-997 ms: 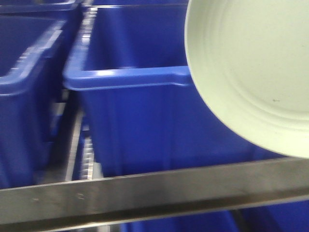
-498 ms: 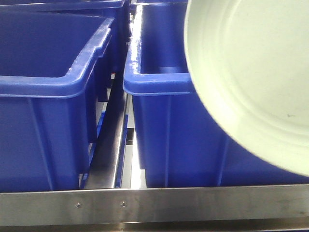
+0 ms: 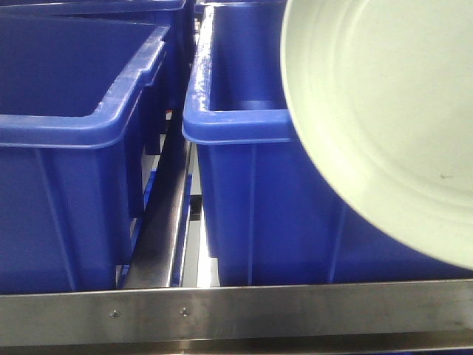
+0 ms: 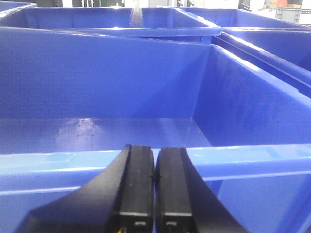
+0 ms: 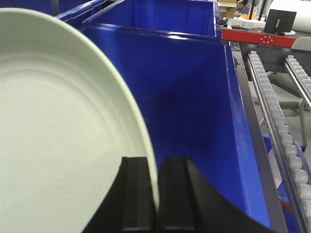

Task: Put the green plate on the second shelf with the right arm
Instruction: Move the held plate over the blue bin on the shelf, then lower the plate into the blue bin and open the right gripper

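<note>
The jaws of the right gripper [image 5: 156, 162] are clamped on the rim of the green plate [image 5: 63, 136], one black finger on each face. From the grip the plate spreads toward 9 and 10 o'clock and runs off the left edge of the right wrist view. A deep blue bin [image 5: 194, 92] stands open at 12 to 1 o'clock beyond the jaws, and a roller conveyor [image 5: 286, 145] runs along at 3 o'clock. In the front view the plate fills the frame from 12 to 4 o'clock, held in the air with its ringed face toward the camera and overlapping the right bin [image 3: 236, 126]. A left bin [image 3: 66, 126] sits at 9 o'clock and a steel rail [image 3: 236, 310] crosses at 6 o'clock. The jaws of the left gripper [image 4: 154, 155] are pressed together on nothing, with another bin [image 4: 121, 131] at 12 o'clock.
</note>
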Motion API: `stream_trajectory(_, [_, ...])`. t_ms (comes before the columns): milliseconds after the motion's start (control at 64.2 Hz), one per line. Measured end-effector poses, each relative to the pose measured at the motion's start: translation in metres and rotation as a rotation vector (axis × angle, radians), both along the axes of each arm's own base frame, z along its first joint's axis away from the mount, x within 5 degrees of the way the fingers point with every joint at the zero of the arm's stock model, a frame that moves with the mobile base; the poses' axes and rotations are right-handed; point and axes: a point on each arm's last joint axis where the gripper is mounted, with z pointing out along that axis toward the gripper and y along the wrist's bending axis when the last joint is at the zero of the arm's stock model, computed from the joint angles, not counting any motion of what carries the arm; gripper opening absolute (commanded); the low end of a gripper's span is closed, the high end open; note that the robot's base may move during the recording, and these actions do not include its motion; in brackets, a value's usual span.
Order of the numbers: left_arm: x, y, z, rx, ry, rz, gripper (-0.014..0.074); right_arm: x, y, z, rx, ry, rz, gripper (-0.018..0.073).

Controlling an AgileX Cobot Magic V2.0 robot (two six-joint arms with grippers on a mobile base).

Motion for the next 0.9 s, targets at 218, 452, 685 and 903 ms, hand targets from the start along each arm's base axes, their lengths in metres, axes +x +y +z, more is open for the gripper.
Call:
stream_trajectory(218, [0.000,0.000,0.000,0.000,0.000,0.000,0.0130,0.000,0.000,0.001,0.008,-0.008,-0.001,0.0058])
stream_trajectory(452, [0.000,0.000,0.000,0.000,0.000,0.000,0.0130,0.000,0.000,0.005,0.017,-0.055,-0.004,0.0058])
stream_trajectory(685, [0.000,0.000,0.000,0.000,0.000,0.000,0.0130,-0.004,-0.003,0.033,0.094,-0.282,-0.021,0.0058])
stream_trajectory(903, [0.000,0.000,0.000,0.000,0.000,0.000,0.0130,0.001,-0.005,0.055,0.210,-0.331,-0.032,0.0058])
